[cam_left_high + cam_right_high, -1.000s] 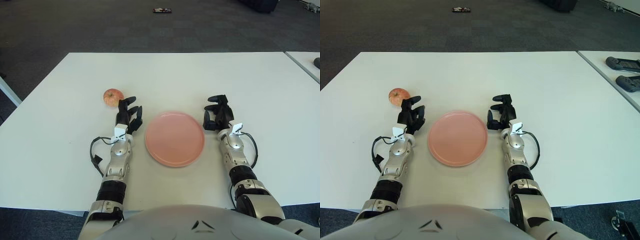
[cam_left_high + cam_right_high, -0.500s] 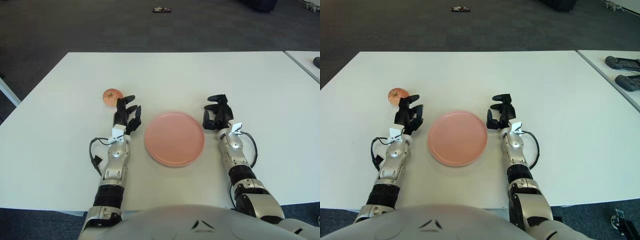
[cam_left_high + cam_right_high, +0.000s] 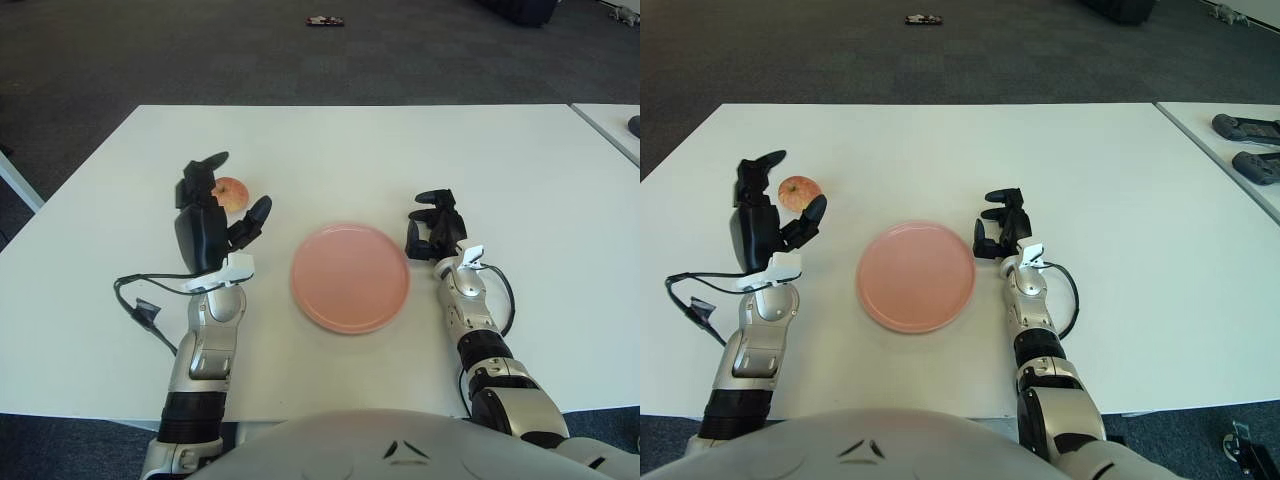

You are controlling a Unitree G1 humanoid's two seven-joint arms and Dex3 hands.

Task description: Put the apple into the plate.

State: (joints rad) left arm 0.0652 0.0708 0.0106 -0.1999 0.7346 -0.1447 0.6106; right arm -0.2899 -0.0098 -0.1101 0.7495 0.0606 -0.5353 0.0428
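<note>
A red-yellow apple sits on the white table, left of the round pink plate. My left hand is lifted off the table with its fingers spread. One finger stands to the left of the apple and one to its right. The hand holds nothing, and I cannot tell whether it touches the apple. My right hand rests on the table just right of the plate, with relaxed fingers and nothing in it. The plate has nothing on it.
A second table at the right carries two dark devices. A small dark object lies on the floor far behind. A black cable loops beside my left forearm.
My left hand has risen off the table and moved forward and left, opening its fingers around the apple. The apple, the plate and my right hand have not moved.
</note>
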